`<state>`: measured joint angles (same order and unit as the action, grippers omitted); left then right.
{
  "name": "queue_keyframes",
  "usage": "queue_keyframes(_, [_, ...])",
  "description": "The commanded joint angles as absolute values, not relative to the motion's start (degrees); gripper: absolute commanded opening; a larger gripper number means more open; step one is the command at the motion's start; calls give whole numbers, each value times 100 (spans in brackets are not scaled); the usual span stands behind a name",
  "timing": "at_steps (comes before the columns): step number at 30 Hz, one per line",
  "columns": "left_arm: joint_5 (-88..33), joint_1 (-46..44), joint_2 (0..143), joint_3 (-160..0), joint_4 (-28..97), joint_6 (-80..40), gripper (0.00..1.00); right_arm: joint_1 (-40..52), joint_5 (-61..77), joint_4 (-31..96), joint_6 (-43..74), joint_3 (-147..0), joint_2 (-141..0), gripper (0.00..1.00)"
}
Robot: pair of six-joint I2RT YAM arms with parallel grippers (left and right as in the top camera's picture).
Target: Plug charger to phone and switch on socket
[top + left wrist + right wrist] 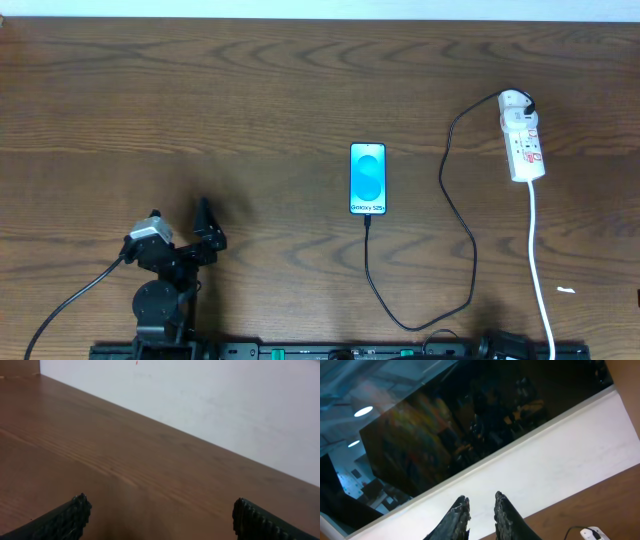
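Note:
The phone (367,178) lies flat mid-table, its blue-cyan screen lit. The charger (470,240), a thin black cable, has its tip at the phone's bottom edge, loops down toward the front edge and runs up to the socket (522,135), a white power strip at the right. My left gripper (206,226) is at the front left, far from the phone; it is wide open and empty (160,515). My right gripper (482,502) points up at the wall, jaws nearly together with nothing between them. The socket's end (593,534) and a bit of the charger (572,530) show at the lower right.
The socket's white cord (538,260) runs down to the front edge at the right. A small white speck (566,291) lies next to it. A white wall (225,405) borders the far table edge. Arm bases stand along the front rail (300,351).

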<state>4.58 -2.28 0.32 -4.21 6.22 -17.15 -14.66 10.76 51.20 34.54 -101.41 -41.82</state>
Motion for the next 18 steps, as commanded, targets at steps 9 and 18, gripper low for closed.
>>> queue_keyframes(9, [405,-200,23,-386,746,-1743,93,-1424,1131,5122,3511,-10134,-4171,21])
queue_keyframes(18, [405,-200,23,-386,746,-1743,93,-1426,1127,5019,3916,-10134,-4171,47])
